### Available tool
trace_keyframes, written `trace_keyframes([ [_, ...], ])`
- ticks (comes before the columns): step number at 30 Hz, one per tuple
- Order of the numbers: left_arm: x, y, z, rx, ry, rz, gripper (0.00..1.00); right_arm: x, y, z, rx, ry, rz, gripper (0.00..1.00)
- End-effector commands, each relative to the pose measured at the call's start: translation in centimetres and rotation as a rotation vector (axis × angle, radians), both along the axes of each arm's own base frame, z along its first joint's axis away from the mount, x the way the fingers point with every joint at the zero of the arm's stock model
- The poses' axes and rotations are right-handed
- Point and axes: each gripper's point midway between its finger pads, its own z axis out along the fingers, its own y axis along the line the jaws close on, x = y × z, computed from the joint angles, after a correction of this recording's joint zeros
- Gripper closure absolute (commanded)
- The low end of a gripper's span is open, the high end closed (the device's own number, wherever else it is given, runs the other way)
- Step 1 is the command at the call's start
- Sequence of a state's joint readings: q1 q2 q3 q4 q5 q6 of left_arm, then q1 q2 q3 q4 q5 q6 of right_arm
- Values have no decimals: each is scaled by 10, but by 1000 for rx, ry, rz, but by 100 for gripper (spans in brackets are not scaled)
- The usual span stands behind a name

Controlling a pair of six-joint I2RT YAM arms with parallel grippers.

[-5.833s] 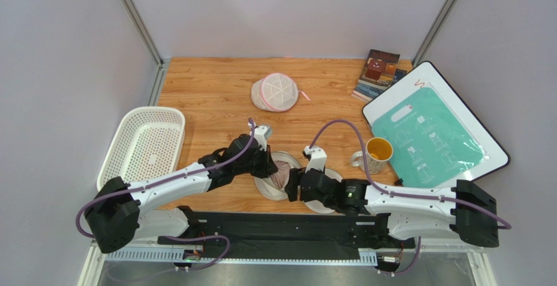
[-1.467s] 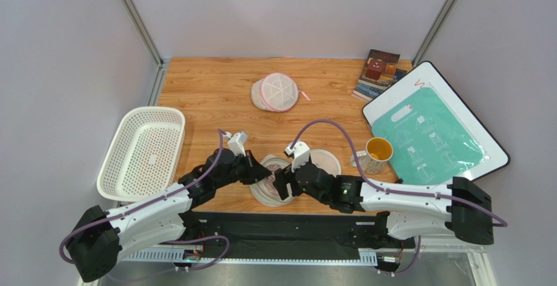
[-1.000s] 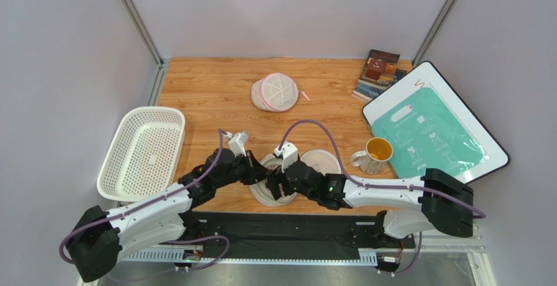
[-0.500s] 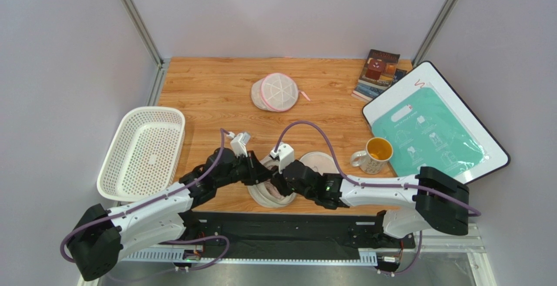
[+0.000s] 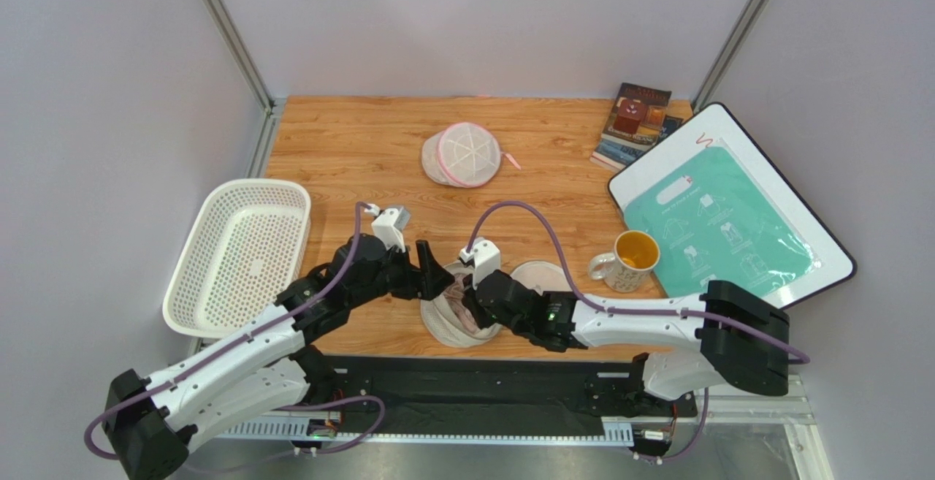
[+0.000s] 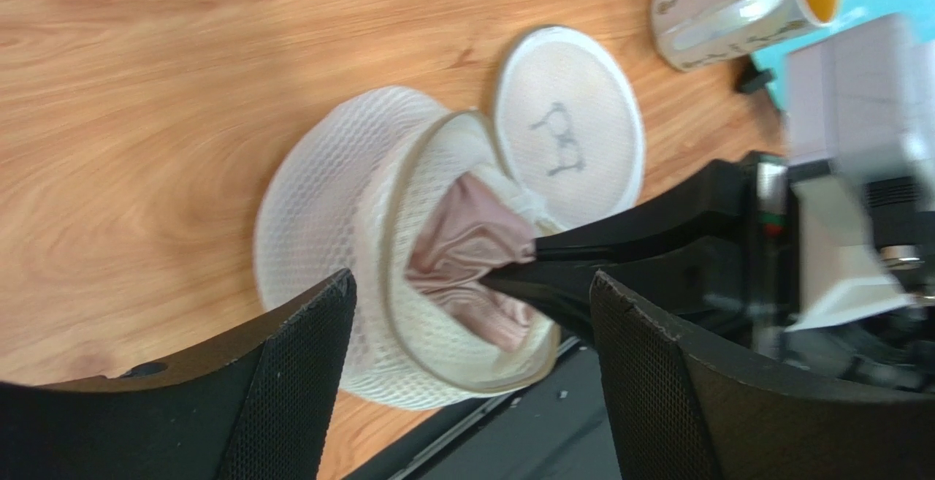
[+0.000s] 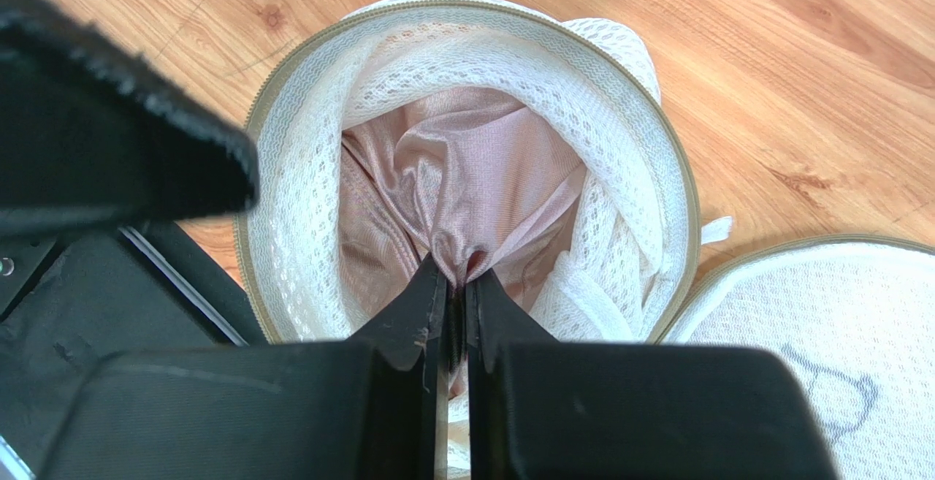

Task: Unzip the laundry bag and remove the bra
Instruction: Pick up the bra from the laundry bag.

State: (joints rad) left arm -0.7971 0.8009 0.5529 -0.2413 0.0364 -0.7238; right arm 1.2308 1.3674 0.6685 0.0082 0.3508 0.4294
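Note:
The laundry bag (image 5: 445, 327) lies unzipped near the table's front edge, its mesh wall (image 6: 318, 184) and zip rim (image 7: 615, 140) gaping. Its lid (image 6: 565, 129) with the dark pictogram is flipped out flat to the right. The pink bra (image 7: 472, 162) is bunched inside the bag (image 6: 466, 239). My right gripper (image 7: 455, 272) reaches into the opening, shut on a pinch of the bra's fabric. Just above the bag's left side, my left gripper (image 6: 472, 283) hovers open with nothing between its fingers.
A white basket (image 5: 236, 250) stands at the left. A mug (image 5: 628, 255) sits just right of the bag's lid. A round pouch with pink trim (image 5: 466, 153) lies further back, books (image 5: 634, 124) at the back right, a teal-and-white board (image 5: 724, 212) on the right.
My left gripper has opened, let go of the bag's rim and drawn up and back-left. My right gripper has reached into the bag and shut on the bra.

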Motion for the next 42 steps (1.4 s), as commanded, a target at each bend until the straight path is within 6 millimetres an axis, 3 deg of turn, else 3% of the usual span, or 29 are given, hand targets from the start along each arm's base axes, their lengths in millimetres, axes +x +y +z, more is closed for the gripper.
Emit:
trace_keyframes([
  [1,-1,21,-31,156,35,32,18,9,4,23,64,-29,-45,100],
  [5,0,20,-48,187,67,33,25,8,4,25,69,-30,-38,100],
  [13,8,11,-60,161,66,47,37,5,5,23,66,-23,-21,100],
  [16,8,9,-66,159,80,45,50,6,4,24,69,-25,-24,100],
  [17,7,10,-70,163,88,46,62,5,2,24,67,-25,-28,100],
  [20,6,14,-74,167,90,59,86,7,-6,24,48,-25,-58,100],
  [23,4,18,-79,175,95,75,99,7,-10,34,73,-27,-75,100],
  [27,2,23,-86,184,107,89,100,3,-14,55,147,-33,-77,100],
  [32,-1,25,-93,184,120,91,100,11,-36,81,222,-60,-139,100],
  [42,-6,22,-104,187,145,61,100,16,-57,101,359,-67,-213,100],
])
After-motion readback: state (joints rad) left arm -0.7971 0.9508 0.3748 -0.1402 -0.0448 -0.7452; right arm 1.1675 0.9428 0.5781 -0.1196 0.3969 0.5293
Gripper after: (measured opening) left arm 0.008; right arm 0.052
